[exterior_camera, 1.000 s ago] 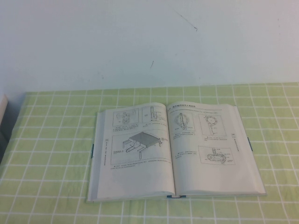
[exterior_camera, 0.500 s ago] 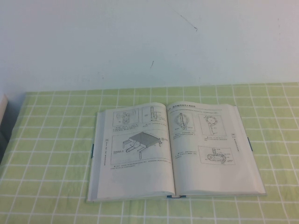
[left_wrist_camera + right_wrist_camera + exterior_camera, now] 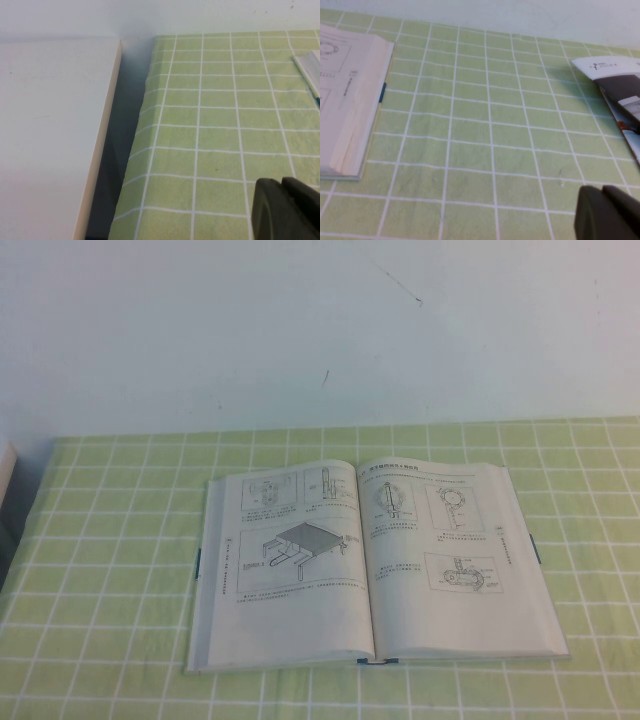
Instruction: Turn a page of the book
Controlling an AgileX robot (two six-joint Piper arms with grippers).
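Book (image 3: 372, 565) pages are seen lying open and flat near the middle of the green checked counter (image 3: 100, 540), with the spine running away from the robot toward the wall. The page (image 3: 290, 560) carrying the large flat-panel drawing is seen on the left half of the spread, while three ringed fittings are shown on the sheet facing it.

Neither arm is caught by the high view. The right claw (image 3: 606, 214) is held low over bare counter with its jaws pressed together and nothing gripped; the book's right fore-edge (image 3: 355, 125) is found off to one side of it, well apart, so a sideways reach toward the book's outer edge is judged necessary. The left claw (image 3: 286, 209) is parked by the counter's left edge, beside a white board (image 3: 50, 140), also closed as far as can be seen and holding nothing, with only a book corner (image 3: 311, 70) seen well away from it.

Both claws are judged comparably far from the book.
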